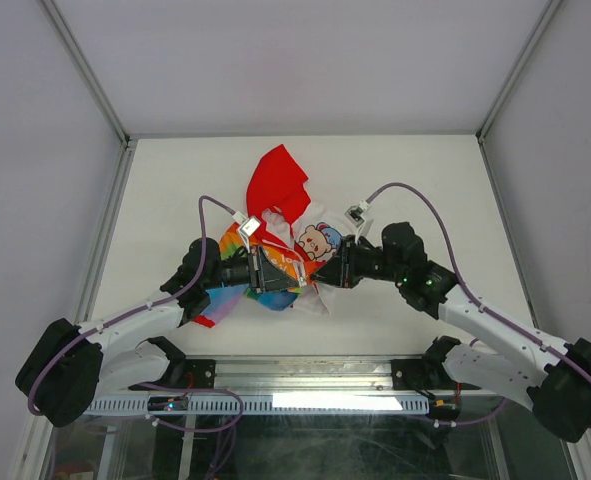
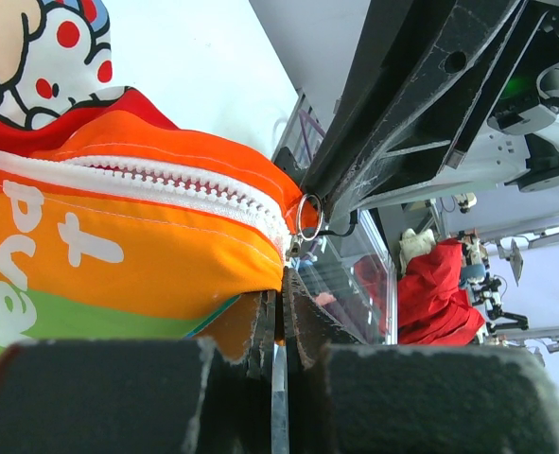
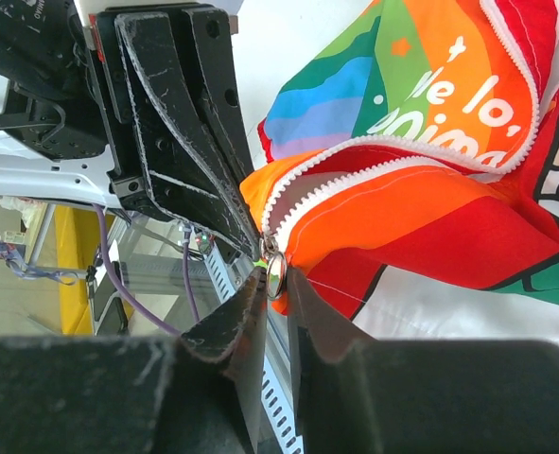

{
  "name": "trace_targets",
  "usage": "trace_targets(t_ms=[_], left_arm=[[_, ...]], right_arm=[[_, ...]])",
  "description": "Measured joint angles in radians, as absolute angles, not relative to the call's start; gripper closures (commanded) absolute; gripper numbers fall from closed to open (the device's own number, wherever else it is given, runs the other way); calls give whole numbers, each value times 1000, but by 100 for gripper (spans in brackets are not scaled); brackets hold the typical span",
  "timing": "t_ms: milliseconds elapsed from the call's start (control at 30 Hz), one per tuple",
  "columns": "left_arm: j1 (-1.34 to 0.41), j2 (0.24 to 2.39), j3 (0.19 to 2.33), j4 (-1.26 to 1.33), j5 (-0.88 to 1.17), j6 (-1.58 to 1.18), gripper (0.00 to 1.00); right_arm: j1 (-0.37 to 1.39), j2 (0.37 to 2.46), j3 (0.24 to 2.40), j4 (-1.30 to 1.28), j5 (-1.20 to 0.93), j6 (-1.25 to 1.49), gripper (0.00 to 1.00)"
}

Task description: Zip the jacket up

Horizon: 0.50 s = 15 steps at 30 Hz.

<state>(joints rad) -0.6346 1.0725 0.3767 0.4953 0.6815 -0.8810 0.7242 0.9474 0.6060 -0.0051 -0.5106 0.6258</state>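
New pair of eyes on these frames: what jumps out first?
The jacket, a bright heap mid-table with its red hood toward the far side, and the left gripper and right gripper meeting at its near edge. Up close, the right gripper pinches the metal zipper pull at the foot of the white zipper, whose teeth gape apart; the left gripper clamps orange fabric beside it.
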Motion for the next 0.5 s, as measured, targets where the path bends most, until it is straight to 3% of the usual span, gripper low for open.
trace_targets(t_ms=[400,500], left_arm=[[-635,1072,377,495,682,-885,100],[-635,1072,377,495,682,-889,100]], right_arm=[[723,1028,619,21,-554,625,86],[723,1044,619,28,-566,625,91]])
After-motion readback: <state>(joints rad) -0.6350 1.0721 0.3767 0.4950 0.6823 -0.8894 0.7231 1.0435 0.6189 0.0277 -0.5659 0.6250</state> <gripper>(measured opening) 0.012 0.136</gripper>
